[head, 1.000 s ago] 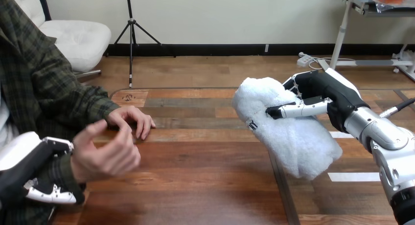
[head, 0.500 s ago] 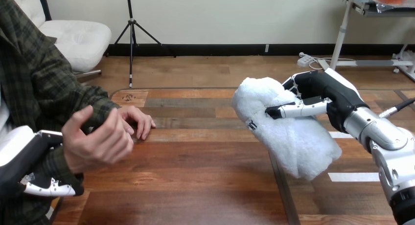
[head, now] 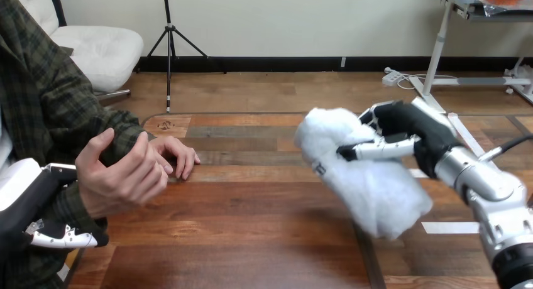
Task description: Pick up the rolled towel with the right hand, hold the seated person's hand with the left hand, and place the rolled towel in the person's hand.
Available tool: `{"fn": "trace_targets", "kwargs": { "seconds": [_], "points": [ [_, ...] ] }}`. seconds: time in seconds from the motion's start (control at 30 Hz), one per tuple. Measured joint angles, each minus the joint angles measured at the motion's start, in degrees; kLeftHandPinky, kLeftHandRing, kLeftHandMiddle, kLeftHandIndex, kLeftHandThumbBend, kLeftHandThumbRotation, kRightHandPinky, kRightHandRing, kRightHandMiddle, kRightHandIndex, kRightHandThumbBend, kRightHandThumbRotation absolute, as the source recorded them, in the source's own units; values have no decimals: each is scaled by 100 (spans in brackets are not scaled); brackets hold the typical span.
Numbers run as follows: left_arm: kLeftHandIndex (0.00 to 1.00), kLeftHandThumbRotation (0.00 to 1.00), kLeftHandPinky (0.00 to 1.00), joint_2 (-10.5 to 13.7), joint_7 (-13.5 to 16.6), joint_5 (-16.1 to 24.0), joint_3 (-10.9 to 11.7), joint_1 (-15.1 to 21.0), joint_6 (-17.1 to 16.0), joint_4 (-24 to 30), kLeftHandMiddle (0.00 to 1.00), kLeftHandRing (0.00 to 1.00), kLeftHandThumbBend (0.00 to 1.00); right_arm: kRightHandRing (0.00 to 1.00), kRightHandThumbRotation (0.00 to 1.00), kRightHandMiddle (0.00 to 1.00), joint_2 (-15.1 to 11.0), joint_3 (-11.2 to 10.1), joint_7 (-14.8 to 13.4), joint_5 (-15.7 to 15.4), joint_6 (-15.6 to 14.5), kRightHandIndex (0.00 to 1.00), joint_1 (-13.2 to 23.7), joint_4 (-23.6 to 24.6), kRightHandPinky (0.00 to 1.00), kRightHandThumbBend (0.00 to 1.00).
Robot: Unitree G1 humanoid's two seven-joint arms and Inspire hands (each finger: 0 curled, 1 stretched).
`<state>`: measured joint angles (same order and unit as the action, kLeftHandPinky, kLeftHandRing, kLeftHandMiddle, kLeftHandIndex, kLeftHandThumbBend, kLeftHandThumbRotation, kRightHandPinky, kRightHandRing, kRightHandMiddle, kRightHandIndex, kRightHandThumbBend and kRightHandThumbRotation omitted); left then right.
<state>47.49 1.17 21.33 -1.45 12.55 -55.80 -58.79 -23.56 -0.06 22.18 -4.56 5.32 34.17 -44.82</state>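
The white rolled towel hangs above the table at the right, tilted, with my right hand shut on its upper part, thumb across the front. At the lower left my left hand is curled round the person's wrist, thumb below it. The person's raised hand stands above that grip with its fingers loosely bent and nothing in it. The person's other hand rests cupped on the table just behind. The towel is well apart from the raised hand.
The wooden table has a dark seam running toward me under the towel. White tape strips lie on it at the right.
The person's raised hand has opened up and turned more upright over my left hand. My right hand has shifted the towel slightly left and lower.
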Motion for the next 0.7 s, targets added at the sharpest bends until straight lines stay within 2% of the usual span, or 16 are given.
{"fn": "trace_targets", "kwargs": {
  "seconds": [0.27,0.7],
  "points": [
    [50,11,36,-49,1,-59,4,0,-19,4,48,42,83,34,0,40,183,49,-41,-53,124,43,24,-363,30,79],
    [50,13,36,-85,6,-65,9,-3,-27,30,48,42,85,34,0,40,519,264,-133,-265,145,43,70,-761,30,79]
  ]
}}
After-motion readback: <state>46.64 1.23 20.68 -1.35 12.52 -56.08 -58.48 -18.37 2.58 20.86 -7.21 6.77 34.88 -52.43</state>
